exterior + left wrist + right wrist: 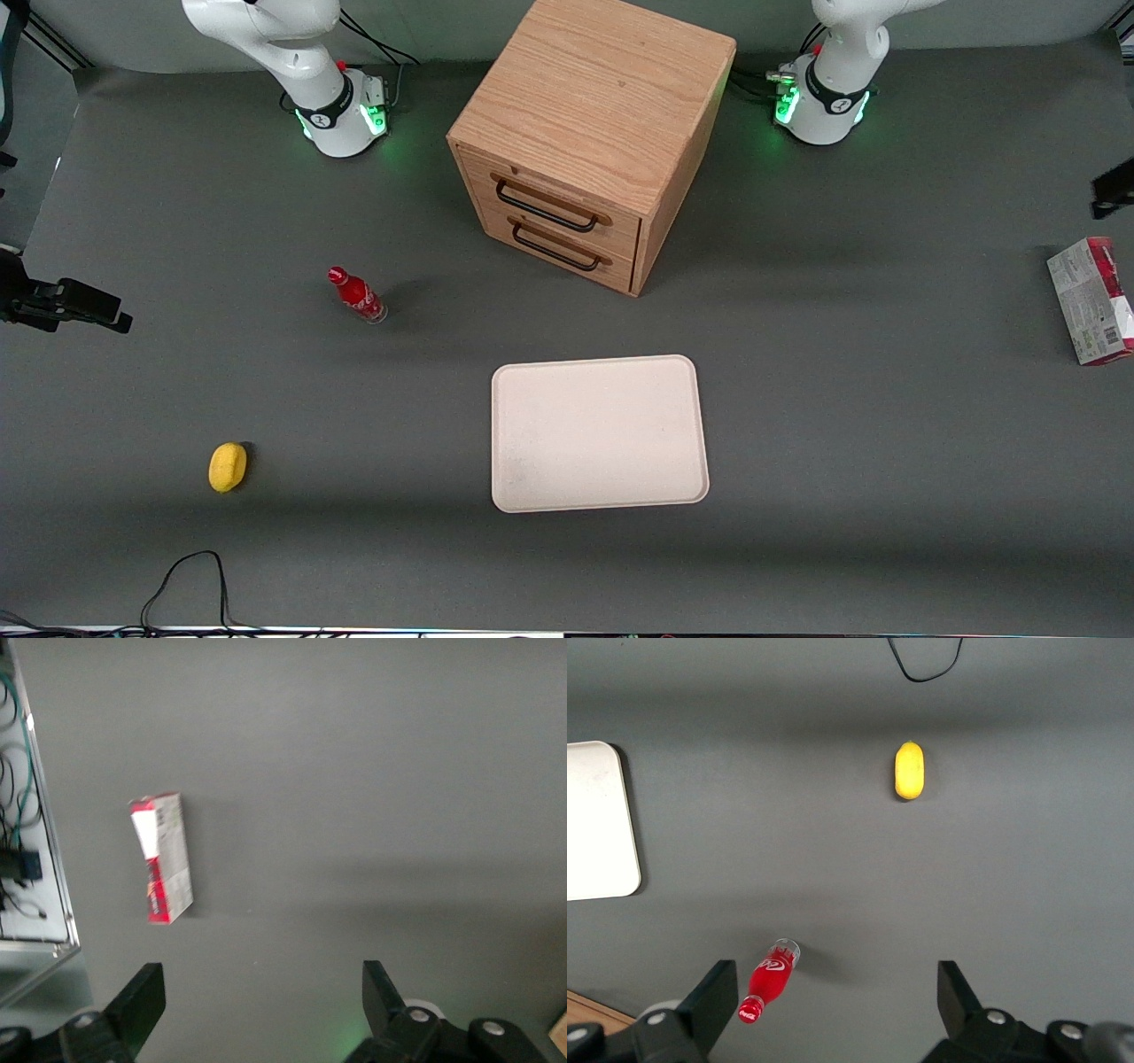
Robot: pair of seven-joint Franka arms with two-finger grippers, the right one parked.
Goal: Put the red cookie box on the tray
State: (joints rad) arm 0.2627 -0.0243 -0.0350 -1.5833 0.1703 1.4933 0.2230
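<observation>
- Your gripper (261, 992) hangs in the air above the bare table, its two dark fingers (142, 997) spread wide apart with nothing between them.
- The red cookie box (1091, 299) lies on the grey table (886, 399) at the working arm's end, right at the edge of the front view — well apart from the tray. Its broad grey-white face with small print, green marks and a barcode shows there, with red along its edges.
- In the wrist view you see the same box (163, 870) as a narrow carton, red and white at one end, with grey table between it and the fingers; no finger touches it.
- The tray (598, 434) sits flat near the middle of the table, cream-beige with rounded corners and a low rim, nearer the front camera than the wooden drawer cabinet (589, 137).
- The cabinet has two drawers with dark handles, both shut, facing the tray at a slant.
- Toward the parked arm's end you have a small red bottle (357, 296) standing tilted in view, and a yellow lemon-like object (228, 467) nearer the front camera than the bottle.
- A black cable (190, 580) loops on the table close to the front edge — nearer the camera than the yellow object.
</observation>
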